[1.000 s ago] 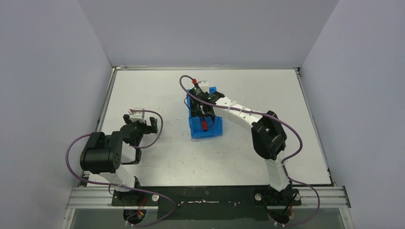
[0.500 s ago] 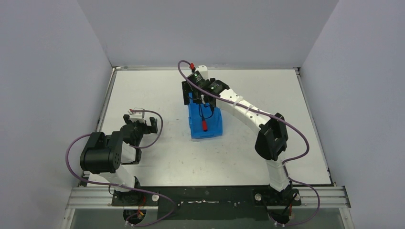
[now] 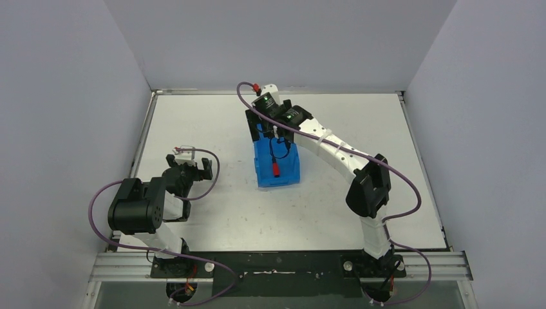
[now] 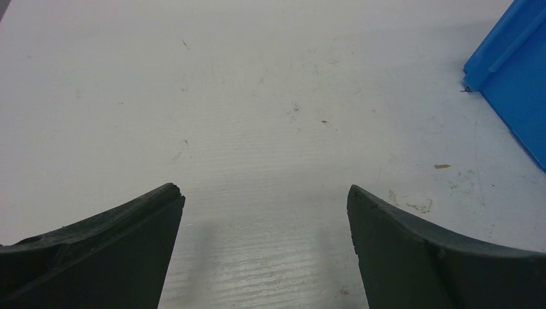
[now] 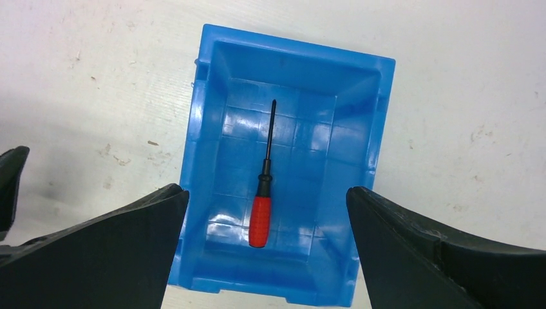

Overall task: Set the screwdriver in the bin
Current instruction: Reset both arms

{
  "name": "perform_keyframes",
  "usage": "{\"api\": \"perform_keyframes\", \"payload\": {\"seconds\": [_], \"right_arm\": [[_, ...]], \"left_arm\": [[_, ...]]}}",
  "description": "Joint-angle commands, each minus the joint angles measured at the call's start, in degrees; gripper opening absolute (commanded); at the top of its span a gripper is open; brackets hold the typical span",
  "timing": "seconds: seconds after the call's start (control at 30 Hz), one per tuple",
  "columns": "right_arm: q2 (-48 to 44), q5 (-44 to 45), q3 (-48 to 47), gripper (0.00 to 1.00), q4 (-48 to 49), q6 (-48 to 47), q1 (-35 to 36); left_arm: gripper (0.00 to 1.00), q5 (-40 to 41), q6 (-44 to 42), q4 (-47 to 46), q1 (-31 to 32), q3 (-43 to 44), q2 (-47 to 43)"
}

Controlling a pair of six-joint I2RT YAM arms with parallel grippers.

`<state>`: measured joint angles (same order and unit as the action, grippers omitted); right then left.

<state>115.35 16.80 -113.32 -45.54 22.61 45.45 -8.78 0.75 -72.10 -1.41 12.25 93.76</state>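
Lying flat on the floor of the bin (image 5: 206, 129), the screwdriver (image 5: 263, 187) has its red handle toward the lower, sloped front and its thin black shaft pointing at the taller back wall, and nothing is touching it. By the look of it the task is as good as done. The right gripper (image 5: 264, 192) hangs directly above with its fingers spread wide and empty, one fingertip overlapping each long wall of the bin in the wrist view, so most of the container sits framed between them. The left gripper (image 4: 263, 191) is also wide open with nothing in it, low over the bare white table (image 4: 257, 77), well apart from the bin, whose corner just shows at the edge of its view. What is left is a clean retreat, and that is where trouble could come from: if the right arm dips or swings sideways as it backs off, a finger could clip a ribbed wall and shove or tip the light plastic bin — enough, perhaps, to roll the screwdriver out over the low front. The purple cable (image 3: 248, 106) looping near the wrist could also snag the rim. Lifting straight up first looks the safest move.
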Motion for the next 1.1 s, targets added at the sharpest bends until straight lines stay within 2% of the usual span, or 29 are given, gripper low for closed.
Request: {"api": "perform_keyframes", "payload": {"seconds": [0.0, 0.17, 0.4, 0.7, 0.9, 1.07], "right_arm": [[-4.4, 1.3, -1.7, 1.0, -1.0, -5.9, -1.0], [-8.0, -0.1, 2.1, 1.0, 0.6, -7.7, -4.5], [-15.7, -2.3, 11.0, 1.0, 3.3, -11.4, -13.3], [-23.4, -8.9, 17.4, 1.0, 3.4, -17.8, -27.8], [-26.1, -13.8, 19.9, 1.0, 3.7, -20.4, -37.9], [-27.1, -18.5, 22.0, 1.0, 5.2, -22.1, -43.6]], "left_arm": [[0.97, -0.1, -0.5, -1.4, 0.3, 0.6, -1.1], [0.97, -0.1, -0.4, -1.5, 0.3, 0.6, -1.2], [0.97, -0.1, -0.5, -1.4, 0.3, 0.6, -1.1], [0.97, -0.1, -0.5, -1.4, 0.3, 0.6, -1.1], [0.97, -0.1, -0.4, -1.4, 0.3, 0.6, -1.1], [0.97, -0.1, -0.4, -1.4, 0.3, 0.6, -1.1]]}}
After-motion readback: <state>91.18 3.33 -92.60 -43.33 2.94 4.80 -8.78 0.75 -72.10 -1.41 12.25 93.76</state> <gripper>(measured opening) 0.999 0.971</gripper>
